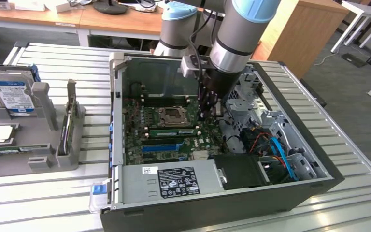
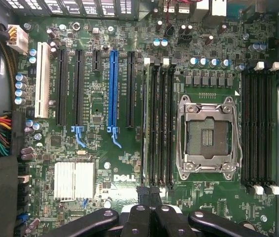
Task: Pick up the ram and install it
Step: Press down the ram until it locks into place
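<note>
The ram [image 1: 171,132] is a thin green stick standing on edge in a memory slot of the motherboard, between the CPU socket [image 1: 172,116] and the blue slot [image 1: 160,147]. In the wrist view the ram [image 2: 146,123] shows edge-on as a pale line in the outermost slot of the bank beside the socket. My gripper [image 1: 206,105] hangs inside the open computer case, just above the board near one end of that slot bank. Its black fingertips [image 2: 142,192] are pressed together, shut, with nothing visible between them. Whether they touch the ram I cannot tell.
The case walls [image 1: 118,121] ring the board, with a power supply [image 1: 172,181] at the near side and drive cages and cables [image 1: 276,150] on the exterior view's right. A grey fixture [image 1: 34,154] holding a blue-labelled hard drive [image 1: 11,94] stands on the exterior view's left.
</note>
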Available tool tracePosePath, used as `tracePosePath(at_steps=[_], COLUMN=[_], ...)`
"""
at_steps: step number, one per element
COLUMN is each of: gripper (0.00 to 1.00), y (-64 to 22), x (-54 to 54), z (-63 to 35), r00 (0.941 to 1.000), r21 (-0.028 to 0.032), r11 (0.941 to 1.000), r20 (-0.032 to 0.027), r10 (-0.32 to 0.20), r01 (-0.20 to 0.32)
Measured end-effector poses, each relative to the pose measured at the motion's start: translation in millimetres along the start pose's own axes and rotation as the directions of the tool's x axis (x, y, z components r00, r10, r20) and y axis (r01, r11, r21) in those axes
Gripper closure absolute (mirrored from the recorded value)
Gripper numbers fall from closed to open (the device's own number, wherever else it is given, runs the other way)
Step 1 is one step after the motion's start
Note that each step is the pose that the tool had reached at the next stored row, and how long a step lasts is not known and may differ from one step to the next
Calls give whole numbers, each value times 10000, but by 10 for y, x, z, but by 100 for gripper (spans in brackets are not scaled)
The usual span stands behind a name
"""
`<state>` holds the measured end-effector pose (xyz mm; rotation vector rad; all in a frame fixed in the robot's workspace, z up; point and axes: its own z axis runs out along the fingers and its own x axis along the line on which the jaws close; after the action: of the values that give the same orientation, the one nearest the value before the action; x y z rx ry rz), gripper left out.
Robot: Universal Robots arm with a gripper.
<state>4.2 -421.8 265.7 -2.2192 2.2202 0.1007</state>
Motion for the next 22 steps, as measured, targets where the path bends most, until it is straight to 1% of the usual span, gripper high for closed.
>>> tracePosePath(at_steps=[12, 22], gripper=[89, 89], y=[-2, -2], x=[3, -13], z=[55, 61], r00=[10000, 10000], r21=[0, 0], r11=[10000, 10000], r20=[-2, 1], r10=[0, 2], r01=[0, -2])
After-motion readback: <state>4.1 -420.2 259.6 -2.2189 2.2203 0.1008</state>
